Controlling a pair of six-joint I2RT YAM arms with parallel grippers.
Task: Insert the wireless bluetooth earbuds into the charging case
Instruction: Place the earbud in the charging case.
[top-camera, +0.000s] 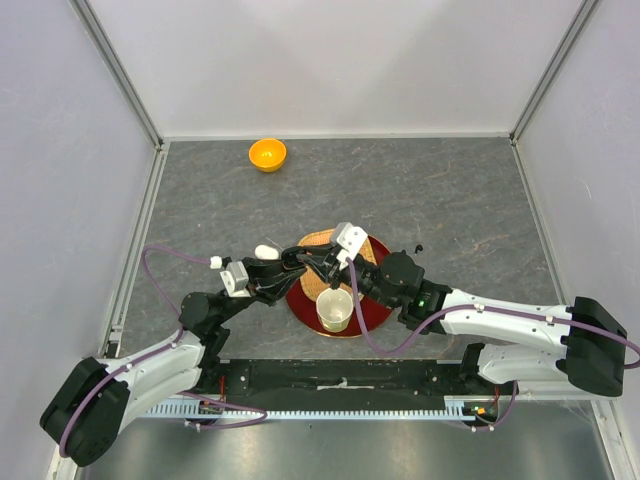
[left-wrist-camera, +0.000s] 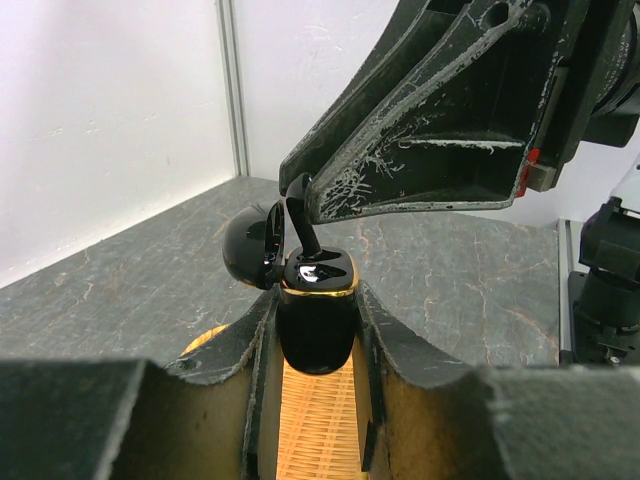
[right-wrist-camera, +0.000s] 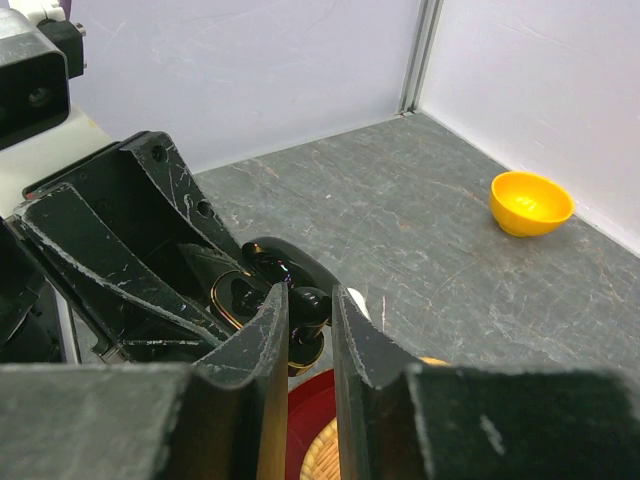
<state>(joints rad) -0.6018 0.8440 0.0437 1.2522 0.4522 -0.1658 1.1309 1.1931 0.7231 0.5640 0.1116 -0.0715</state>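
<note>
Evidently the two arms stood tip to tip above the grey table (top-camera: 450, 200) so one could steady while the other fed. One red plate (top-camera: 375, 315) lay beneath them, bearing one white cup (top-camera: 334, 310); one orange bowl (top-camera: 267, 154) sat well apart at the far side. The left gripper (top-camera: 296, 262) was clamped narrowly on the single black charging case (left-wrist-camera: 315, 320), holding it upright with its lid swung back so the wells faced up. The right gripper (right-wrist-camera: 310, 320) pinched one black earbud (left-wrist-camera: 301, 228), stem downward, at the case's mouth, seemingly not yet seated. No other buds could be made out.
</note>
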